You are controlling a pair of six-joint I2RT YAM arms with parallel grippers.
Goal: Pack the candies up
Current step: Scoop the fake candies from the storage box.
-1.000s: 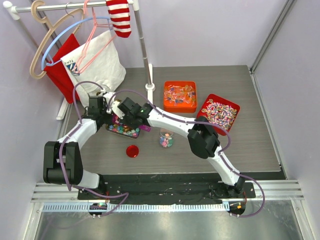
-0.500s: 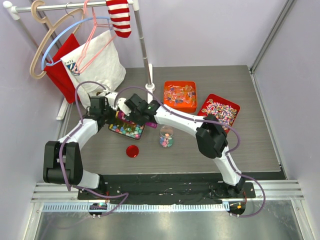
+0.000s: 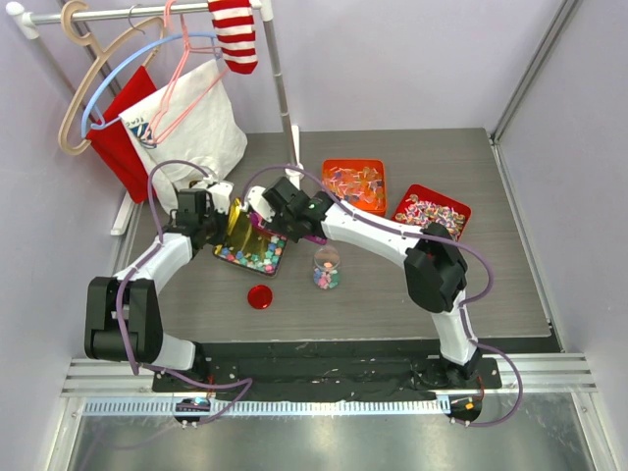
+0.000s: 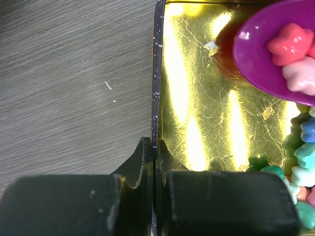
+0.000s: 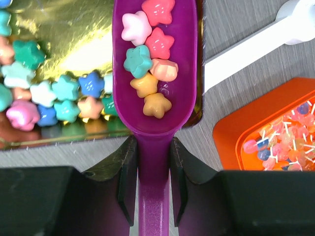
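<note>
— Seven candies [image 5: 139, 60] lie in the purple scoop [image 5: 183, 88], which hangs over the gold-lined tin [image 4: 197, 123].
— Who holds the scoop?
— The right gripper [image 5: 153, 162]; its jaws are clenched on the handle.
— And the left gripper [image 4: 153, 147]?
— Its jaws pinch the tin's rim. More candies crowd one end of the tin, and some sit in the glass jar [image 3: 327, 267] on the bench [image 3: 392, 304], near a red lid [image 3: 259, 296].

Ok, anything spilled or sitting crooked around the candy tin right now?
The tin looks tipped up where the left gripper pinches its rim, so the candies crowd the low side, baring gold. The right gripper holds a loaded scoop over it. No spill visible.
</note>
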